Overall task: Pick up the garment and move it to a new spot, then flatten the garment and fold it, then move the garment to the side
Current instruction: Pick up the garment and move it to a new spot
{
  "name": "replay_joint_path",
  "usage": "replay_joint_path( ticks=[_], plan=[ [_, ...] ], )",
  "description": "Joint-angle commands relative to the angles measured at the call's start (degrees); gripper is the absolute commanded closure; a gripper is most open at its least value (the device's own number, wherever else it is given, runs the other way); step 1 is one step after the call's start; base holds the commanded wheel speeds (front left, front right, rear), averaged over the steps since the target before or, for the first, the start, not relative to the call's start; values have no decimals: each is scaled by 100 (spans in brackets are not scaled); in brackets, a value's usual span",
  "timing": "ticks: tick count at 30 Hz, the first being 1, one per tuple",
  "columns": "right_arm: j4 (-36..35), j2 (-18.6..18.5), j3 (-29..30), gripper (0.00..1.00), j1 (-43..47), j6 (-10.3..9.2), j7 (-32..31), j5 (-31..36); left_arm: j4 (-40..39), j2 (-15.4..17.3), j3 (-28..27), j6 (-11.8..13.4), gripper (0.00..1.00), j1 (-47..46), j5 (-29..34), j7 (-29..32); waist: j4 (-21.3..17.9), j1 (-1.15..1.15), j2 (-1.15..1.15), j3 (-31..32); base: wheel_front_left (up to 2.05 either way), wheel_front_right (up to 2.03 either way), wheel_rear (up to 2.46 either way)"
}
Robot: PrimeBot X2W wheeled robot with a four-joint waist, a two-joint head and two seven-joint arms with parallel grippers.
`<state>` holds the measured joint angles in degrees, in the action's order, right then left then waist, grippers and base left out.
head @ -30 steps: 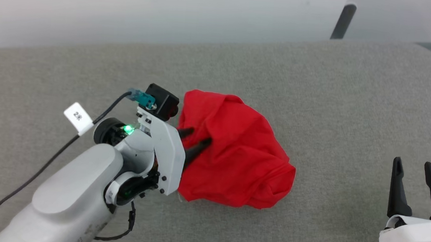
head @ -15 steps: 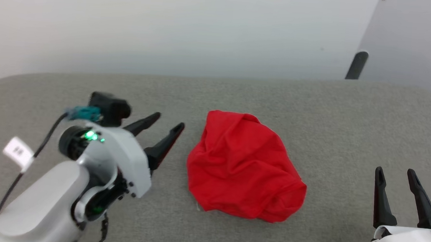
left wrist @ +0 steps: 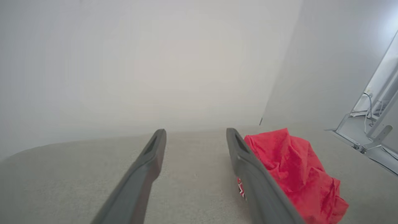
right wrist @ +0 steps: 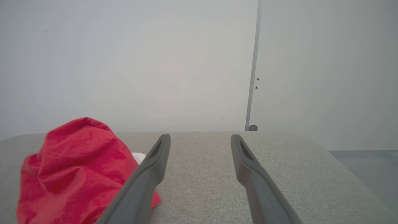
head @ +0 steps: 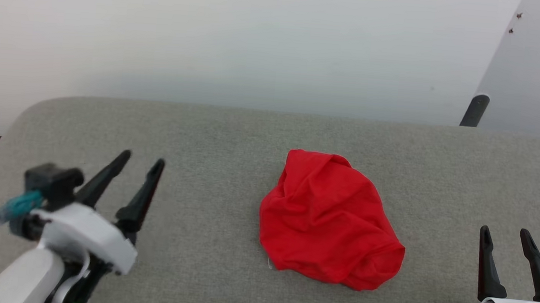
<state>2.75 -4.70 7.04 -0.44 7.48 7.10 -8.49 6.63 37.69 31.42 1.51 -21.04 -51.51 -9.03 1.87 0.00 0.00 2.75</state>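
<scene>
The garment is bunched in a red heap on the tabletop, between the left gripper and right gripper, whose fingers are spread wide, empty. Light, limp cloth is judged; an upstanding fold should be pinched.

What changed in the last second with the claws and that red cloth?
The left gripper let go of the crumpled red fabric garment, opened and drew back leftward. The garment stays bunched on the grey padded surface; the right gripper stays open, apart from it.
</scene>
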Motion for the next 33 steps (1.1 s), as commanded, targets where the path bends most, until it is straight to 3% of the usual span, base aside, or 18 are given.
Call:
replay_joint_path(
  ticks=[1, 8, 15, 22, 33],
  plan=[
    [29, -19, 9, 0, 78, 2, 42, -22, 7, 47, -44, 7, 0, 125, 52, -111, 53, 0, 0, 53, 0, 0, 0],
    [189, -104, 82, 0, 129, 2, 149, -17, 82, 137, -426, 161, 0, 708, 72, -527, 186, 0, 0, 153, 0, 0, 0],
    [296, -117, 189, 0, 233, 2, 305, 65, 144, 70, -891, 59, 0, 1202, 275, -612, 299, 0, 0, 207, 0, 0, 0],
    [316, -35, 326, 0, 338, 2, 347, 134, 126, -200, -1613, -121, 0, 1712, 649, -614, 310, 0, 0, 222, 0, 0, 0],
    [255, 18, 327, 0, 335, 2, 315, 184, 105, -502, -2111, -378, 0, 2002, 1053, -616, 302, 0, 0, 194, 0, 0, 0]
  ],
)
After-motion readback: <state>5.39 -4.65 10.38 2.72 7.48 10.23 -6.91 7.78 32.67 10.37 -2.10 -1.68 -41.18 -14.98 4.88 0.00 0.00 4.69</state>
